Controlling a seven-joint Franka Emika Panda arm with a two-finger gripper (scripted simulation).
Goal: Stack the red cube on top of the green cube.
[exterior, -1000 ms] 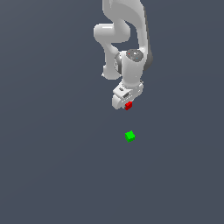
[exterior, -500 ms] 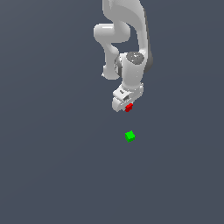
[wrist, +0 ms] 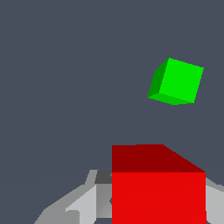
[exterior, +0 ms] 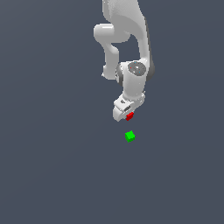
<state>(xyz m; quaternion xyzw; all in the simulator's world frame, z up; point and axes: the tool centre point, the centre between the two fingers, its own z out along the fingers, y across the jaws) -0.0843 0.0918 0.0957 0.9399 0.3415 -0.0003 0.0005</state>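
One short gap decides it: the claw (exterior: 127, 114) is clamped on the red cube (exterior: 130, 116), and the green cube (exterior: 130, 136) sits alone on the worktop (exterior: 52, 166), just below it in the exterior view, not yet underneath.

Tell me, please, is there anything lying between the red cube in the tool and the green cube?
Nothing: both views show only bare grey surface between the red cube and the green cube.
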